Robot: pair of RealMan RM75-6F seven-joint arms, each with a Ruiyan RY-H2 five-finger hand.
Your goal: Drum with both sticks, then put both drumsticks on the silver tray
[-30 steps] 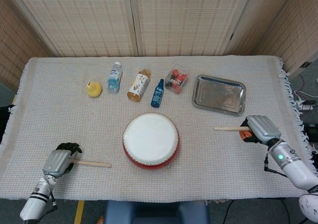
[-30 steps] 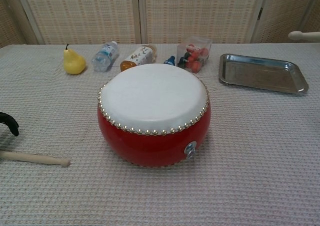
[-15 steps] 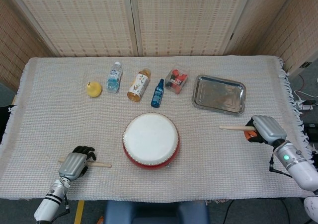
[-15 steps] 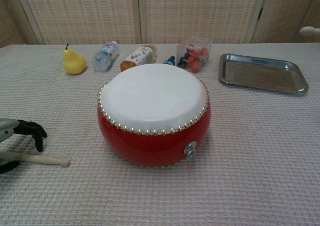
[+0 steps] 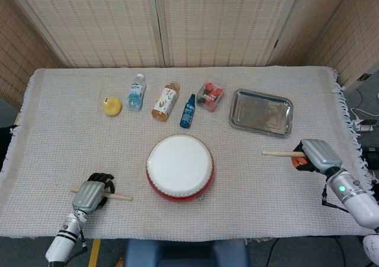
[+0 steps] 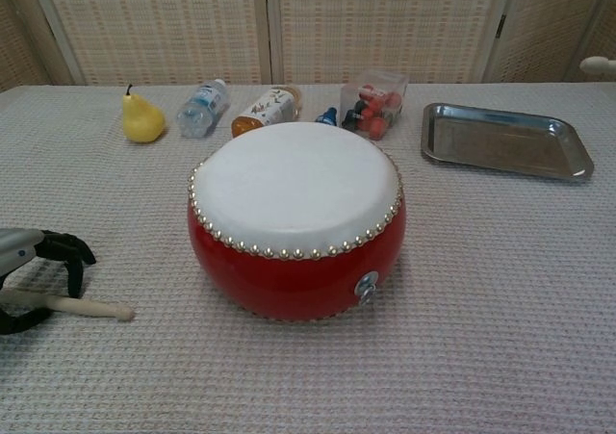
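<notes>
Two hands: left hand (image 5: 92, 194) and right hand (image 5: 317, 154) each grasp a drumstick (image 5: 118, 196) over the woven tablecloth (image 5: 59, 131) before wicker screens (image 5: 207, 24).

We are listing a glossy metal silver tray (image 5: 261, 112), matt wooden drumsticks (image 6: 82, 307), and a rough woven tablecloth (image 5: 71, 142).

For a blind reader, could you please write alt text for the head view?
A red drum with a white skin sits mid-table between two robot hands: the left hand is around one drumstick, the right hand holds the other drumstick. Behind lie a silver tray, bottles and a yellow pear.
</notes>
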